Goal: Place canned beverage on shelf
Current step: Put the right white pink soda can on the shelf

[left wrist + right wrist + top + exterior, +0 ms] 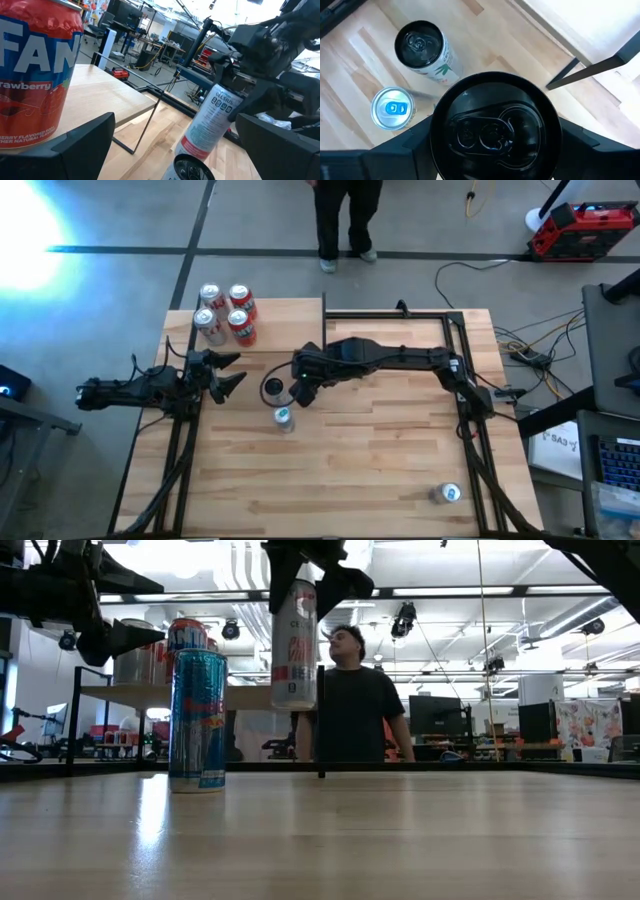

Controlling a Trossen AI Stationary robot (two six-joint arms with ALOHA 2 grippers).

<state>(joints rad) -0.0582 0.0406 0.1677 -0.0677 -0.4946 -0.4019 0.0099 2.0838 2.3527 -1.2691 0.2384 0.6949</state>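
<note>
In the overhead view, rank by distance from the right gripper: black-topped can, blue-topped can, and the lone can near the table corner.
From the right gripper:
1. Black-topped can, just beside it toward the left arm.
2. Blue-topped silver can, slightly farther, toward the table's front.
3. Lone silver can, far off by the front right corner.

Two dark, near-black arms of chunky jointed segments, matte housings. Left gripper (228, 372): two black pointed fingers (82, 145), broad flat inner faces with angular edges. Right gripper (303, 392): same dark blocky fingers (385, 160), bulky black wrist housing behind. Thin black cables trailing behind each claw along the links.
</note>
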